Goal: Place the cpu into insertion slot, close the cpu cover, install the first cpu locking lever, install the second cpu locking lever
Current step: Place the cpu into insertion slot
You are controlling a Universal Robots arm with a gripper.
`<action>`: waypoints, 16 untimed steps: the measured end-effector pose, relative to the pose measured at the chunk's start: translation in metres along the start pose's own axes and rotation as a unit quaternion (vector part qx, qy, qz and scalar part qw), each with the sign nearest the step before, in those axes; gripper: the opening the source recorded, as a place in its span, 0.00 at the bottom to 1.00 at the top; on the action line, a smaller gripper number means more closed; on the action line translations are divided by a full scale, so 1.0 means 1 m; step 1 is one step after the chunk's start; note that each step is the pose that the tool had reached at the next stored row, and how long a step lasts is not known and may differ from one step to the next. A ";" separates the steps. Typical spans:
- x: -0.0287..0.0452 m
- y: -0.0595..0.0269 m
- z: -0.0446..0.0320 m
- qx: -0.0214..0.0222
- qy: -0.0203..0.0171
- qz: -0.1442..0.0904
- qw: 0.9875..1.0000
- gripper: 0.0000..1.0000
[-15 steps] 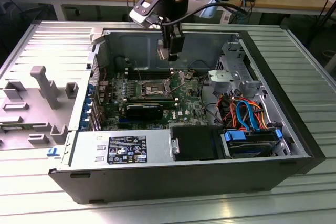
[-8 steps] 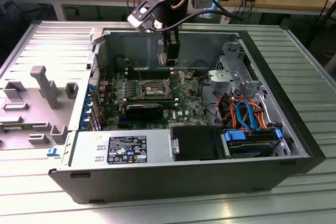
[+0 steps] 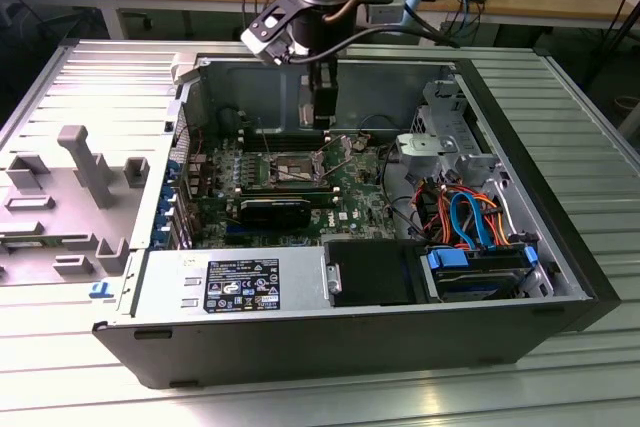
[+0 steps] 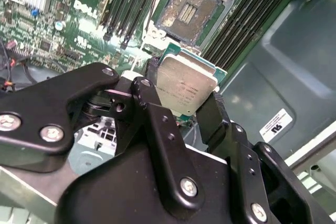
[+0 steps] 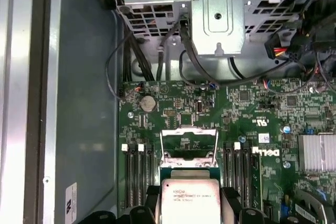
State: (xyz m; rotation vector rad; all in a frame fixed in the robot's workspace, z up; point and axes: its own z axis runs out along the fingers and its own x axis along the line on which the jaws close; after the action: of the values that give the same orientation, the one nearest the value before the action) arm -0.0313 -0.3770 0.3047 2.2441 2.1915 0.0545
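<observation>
Guessing we're on step one here: the pincer (image 4: 177, 103) is gripping the cpu (image 4: 186, 85) by its edges and holding it above the motherboard (image 5: 252, 108), near the open insertion slot (image 4: 189, 11). The cpu cover (image 5: 189, 129) is standing flipped up. Seating it is probably calling for careful squaring-up and a gentle drop.

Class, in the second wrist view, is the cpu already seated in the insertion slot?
No, the cpu is clamped in the gripper, apart from the insertion slot, whose contact bed lies bare.
</observation>
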 end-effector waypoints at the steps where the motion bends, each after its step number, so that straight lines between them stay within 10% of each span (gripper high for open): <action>1: -0.0001 0.0000 0.0007 0.002 0.000 0.002 1.000 0.54; 10: -0.0020 -0.0008 0.0094 0.015 -0.002 0.014 1.000 0.54; 16: -0.0022 -0.0011 0.0168 0.015 -0.003 0.018 1.000 0.54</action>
State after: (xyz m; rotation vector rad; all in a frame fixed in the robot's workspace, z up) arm -0.0319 -0.3788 0.2878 2.2952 2.1645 0.0153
